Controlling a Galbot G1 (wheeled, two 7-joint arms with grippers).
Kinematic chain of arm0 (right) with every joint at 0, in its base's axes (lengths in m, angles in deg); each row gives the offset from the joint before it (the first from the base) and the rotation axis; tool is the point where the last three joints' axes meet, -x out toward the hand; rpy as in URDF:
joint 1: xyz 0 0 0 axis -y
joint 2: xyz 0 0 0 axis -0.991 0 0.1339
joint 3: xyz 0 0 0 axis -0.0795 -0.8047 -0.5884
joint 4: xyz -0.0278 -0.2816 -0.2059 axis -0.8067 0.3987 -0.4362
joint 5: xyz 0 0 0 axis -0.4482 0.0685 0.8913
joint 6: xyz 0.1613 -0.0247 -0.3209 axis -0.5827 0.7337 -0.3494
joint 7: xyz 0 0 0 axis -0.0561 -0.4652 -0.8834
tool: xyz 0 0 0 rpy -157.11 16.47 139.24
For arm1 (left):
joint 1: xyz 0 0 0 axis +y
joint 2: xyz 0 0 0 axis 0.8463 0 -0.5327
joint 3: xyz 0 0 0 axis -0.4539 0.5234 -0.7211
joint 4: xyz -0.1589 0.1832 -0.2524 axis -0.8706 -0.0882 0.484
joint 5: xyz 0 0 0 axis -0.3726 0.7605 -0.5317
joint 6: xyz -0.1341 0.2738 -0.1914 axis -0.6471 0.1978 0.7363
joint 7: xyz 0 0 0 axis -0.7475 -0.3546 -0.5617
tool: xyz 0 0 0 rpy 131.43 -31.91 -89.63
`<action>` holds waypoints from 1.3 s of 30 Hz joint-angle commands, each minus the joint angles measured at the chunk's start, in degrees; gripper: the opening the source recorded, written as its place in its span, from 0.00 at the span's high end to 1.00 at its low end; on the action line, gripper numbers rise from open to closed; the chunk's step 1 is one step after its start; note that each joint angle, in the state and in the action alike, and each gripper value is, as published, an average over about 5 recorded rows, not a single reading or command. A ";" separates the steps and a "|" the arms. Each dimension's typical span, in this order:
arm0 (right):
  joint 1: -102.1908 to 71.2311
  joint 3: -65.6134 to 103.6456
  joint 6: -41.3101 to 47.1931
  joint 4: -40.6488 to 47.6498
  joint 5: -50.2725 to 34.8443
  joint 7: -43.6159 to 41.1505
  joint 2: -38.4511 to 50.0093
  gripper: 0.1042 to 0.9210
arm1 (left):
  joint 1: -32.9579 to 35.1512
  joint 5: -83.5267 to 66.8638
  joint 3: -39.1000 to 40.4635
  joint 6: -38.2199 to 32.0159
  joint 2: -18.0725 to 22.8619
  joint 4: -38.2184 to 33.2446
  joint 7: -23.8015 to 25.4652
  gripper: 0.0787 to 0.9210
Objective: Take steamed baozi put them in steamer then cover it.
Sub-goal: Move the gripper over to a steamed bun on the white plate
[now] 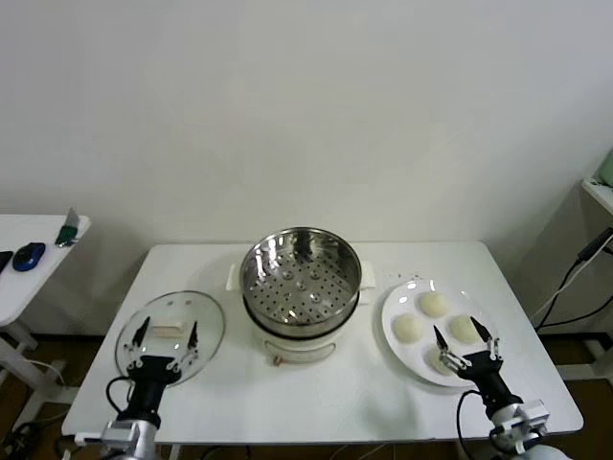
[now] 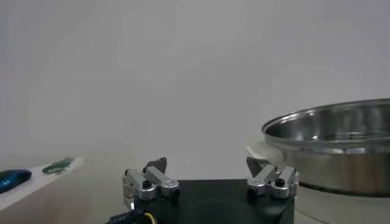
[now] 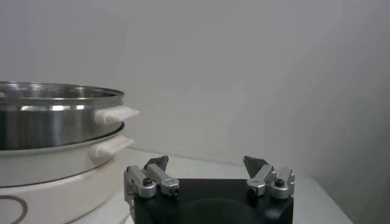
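Note:
The steamer (image 1: 302, 278), a shiny steel basket with a perforated bottom on a white pot base, stands mid-table with nothing in it. Its rim also shows in the left wrist view (image 2: 332, 143) and the right wrist view (image 3: 49, 115). Several cream-white baozi lie on a white plate (image 1: 391, 326) to its right, among them one at the back (image 1: 433, 304) and one on the left (image 1: 409, 328). My right gripper (image 1: 465, 338) (image 3: 206, 162) hovers open over the plate's front, partly hiding one bun. My left gripper (image 1: 166, 333) (image 2: 207, 163) hangs open above the clear glass lid (image 1: 206, 331).
The lid lies flat on the table's left part, with a white handle (image 1: 168, 331) at its middle. A side table at far left carries a blue mouse (image 1: 29, 255) and a green item (image 1: 67, 232). Cables (image 1: 575, 278) hang past the table's right edge.

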 commanded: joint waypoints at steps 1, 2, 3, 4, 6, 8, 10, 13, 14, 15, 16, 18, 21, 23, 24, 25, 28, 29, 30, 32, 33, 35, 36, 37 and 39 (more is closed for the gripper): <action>3.12 -0.37 2.43 0.42 2.95 -3.06 4.11 0.12 | 0.01 0.51 0.07 0.19 -0.27 -0.07 -1.39 0.12; 4.03 -0.70 3.95 0.64 3.57 -3.87 5.48 0.12 | 0.02 0.51 0.15 0.19 -0.35 -0.13 -1.53 0.12; 5.70 -1.30 6.12 1.01 4.77 -5.40 7.95 0.12 | 0.04 0.43 0.31 0.32 -0.48 -0.32 -1.83 0.12; 7.56 -2.13 8.27 1.87 5.64 -7.38 10.85 0.12 | 0.06 0.23 0.52 0.67 -0.53 -0.77 -2.27 0.12; 11.94 -4.04 12.01 4.51 7.06 -13.13 17.27 0.12 | 0.03 -0.13 0.99 1.49 -0.41 -1.90 -3.08 0.12; 16.48 -6.80 13.54 8.27 8.46 -19.46 24.13 0.12 | -0.19 -0.12 1.36 2.11 -0.13 -2.90 -3.51 0.12; 20.82 -10.10 14.53 11.66 9.87 -24.90 30.00 0.12 | -0.44 0.16 1.57 2.05 0.01 -3.14 -3.44 0.12; 28.87 -16.35 14.81 16.84 11.60 -32.26 36.40 0.12 | -0.38 0.02 1.83 1.87 -0.08 -3.17 -3.34 0.12; 32.26 -19.01 14.79 18.76 12.28 -34.80 37.89 0.12 | -0.28 -0.09 1.90 1.78 -0.16 -3.09 -3.33 0.12; 35.49 -21.56 14.71 20.61 12.98 -37.20 38.90 0.12 | -0.18 -0.22 1.97 1.70 -0.26 -2.95 -3.33 0.12; 39.12 -24.42 14.56 22.41 14.09 -39.54 39.67 0.12 | -0.12 -0.31 2.00 1.61 -0.36 -2.76 -3.34 0.12; 46.90 -30.94 13.78 26.13 16.82 -43.91 40.65 0.12 | -0.06 -0.55 2.00 1.44 -0.58 -2.33 -3.35 0.12; 59.77 -42.36 12.03 31.00 21.29 -49.05 40.88 0.12 | -0.07 -1.25 1.87 1.50 -0.89 -1.96 -3.37 0.12; 68.58 -51.41 11.38 34.38 23.24 -51.43 40.22 0.12 | -0.13 -1.60 1.75 1.67 -1.08 -1.82 -3.40 0.12; 72.78 -56.13 11.15 36.14 23.76 -52.29 39.60 0.12 | -0.18 -1.66 1.69 1.75 -1.16 -1.78 -3.41 0.12; 76.67 -60.57 11.02 37.78 24.11 -53.14 38.87 0.12 | -0.22 -1.69 1.63 1.84 -1.23 -1.75 -3.42 0.12; 85.22 -70.66 10.69 42.29 24.47 -54.70 35.95 0.12 | -0.36 -1.57 1.56 2.14 -1.45 -1.61 -3.51 0.12; 87.31 -73.05 10.65 43.80 24.41 -54.91 34.72 0.12 | -0.41 -1.44 1.55 2.25 -1.52 -1.51 -3.55 0.12; 89.43 -75.56 10.47 45.64 24.45 -55.05 33.20 0.12 | -0.48 -1.28 1.55 2.39 -1.58 -1.39 -3.61 0.12; 92.69 -79.78 9.97 49.22 24.78 -55.21 30.01 0.12 | -0.62 -0.91 1.50 2.65 -1.64 -1.22 -3.70 0.12; 94.19 -81.74 9.61 51.23 25.10 -55.30 28.19 0.12 | -0.68 -0.75 1.45 2.81 -1.64 -1.21 -3.73 0.12; 96.03 -84.33 8.92 54.55 25.82 -55.44 25.06 0.12 | -0.76 -0.56 1.28 3.09 -1.66 -1.27 -3.74 0.12; 96.83 -85.39 8.54 56.36 26.22 -55.49 23.49 0.12 | -0.78 -0.52 1.18 3.14 -1.72 -1.30 -3.71 0.12; 97.35 -86.13 8.18 57.90 26.57 -55.53 22.10 0.12 | -0.82 -0.50 1.08 3.20 -1.80 -1.31 -3.66 0.12; 98.01 -87.01 7.55 61.19 27.23 -55.58 19.46 0.12 | -1.02 -0.47 0.86 3.24 -2.03 -1.21 -3.54 0.12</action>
